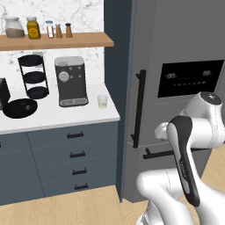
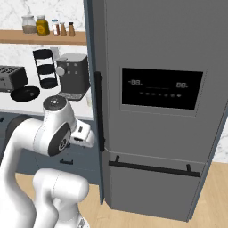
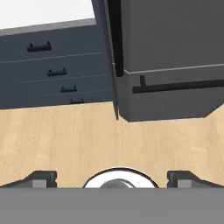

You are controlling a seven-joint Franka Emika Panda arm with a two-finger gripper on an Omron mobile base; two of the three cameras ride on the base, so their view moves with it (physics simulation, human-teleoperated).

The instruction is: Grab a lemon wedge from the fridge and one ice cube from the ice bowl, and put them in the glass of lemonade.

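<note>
Nothing is held: the gripper point(image 3: 112, 177) hangs with jaws wide apart, probably ready for the shut fridge point(image 1: 176, 44); glass of lemonade point(image 1: 102, 101) waits at the fridge end of the worktop point(image 1: 52, 115).

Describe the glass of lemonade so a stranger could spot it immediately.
Find the tall dark grey fridge; the white counter runs to its left. The glass of lemonade stands near the counter's fridge end, just right of the black coffee machine. It is a small clear tumbler of pale liquid, the only see-through thing on the counter and far shorter than the machine.
</note>
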